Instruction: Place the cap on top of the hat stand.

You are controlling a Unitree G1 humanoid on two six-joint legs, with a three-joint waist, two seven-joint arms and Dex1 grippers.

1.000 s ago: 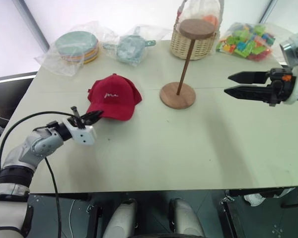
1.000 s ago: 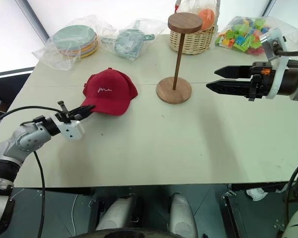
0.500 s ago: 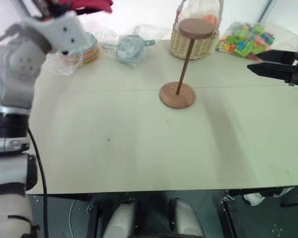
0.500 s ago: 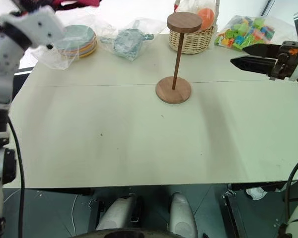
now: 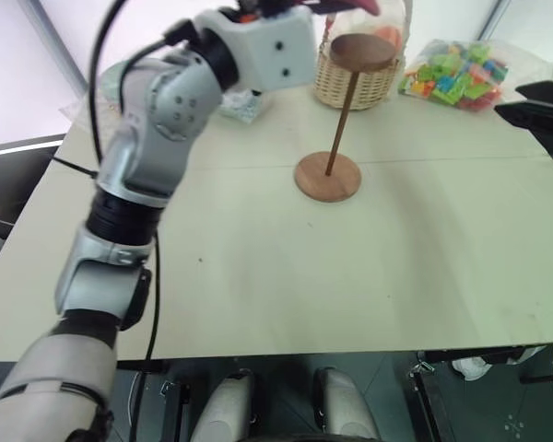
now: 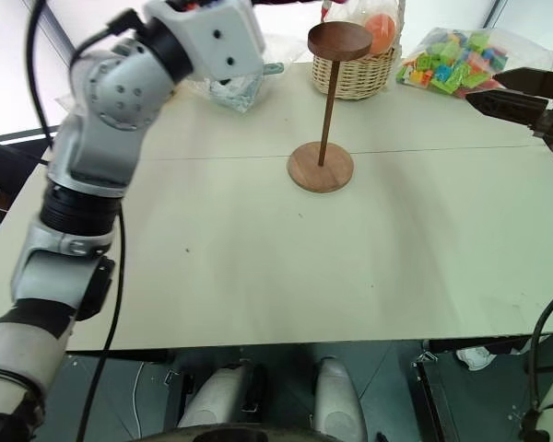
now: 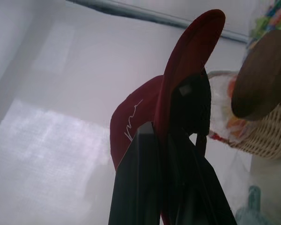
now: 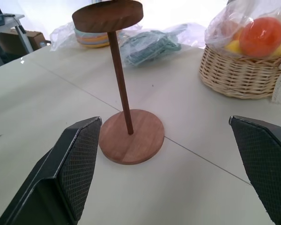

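- While our left gripper (image 7: 161,154) pinches the brim of the dark red cap (image 7: 145,117), we hold it in the air near the hat stand (image 5: 336,120), so pickup looks done.
- Our right gripper (image 8: 178,159) is spread wide and empty, off to the right of the stand.
- What remains, we judge: bringing the cap over the round disc top (image 6: 339,39), lowering it on, and releasing.
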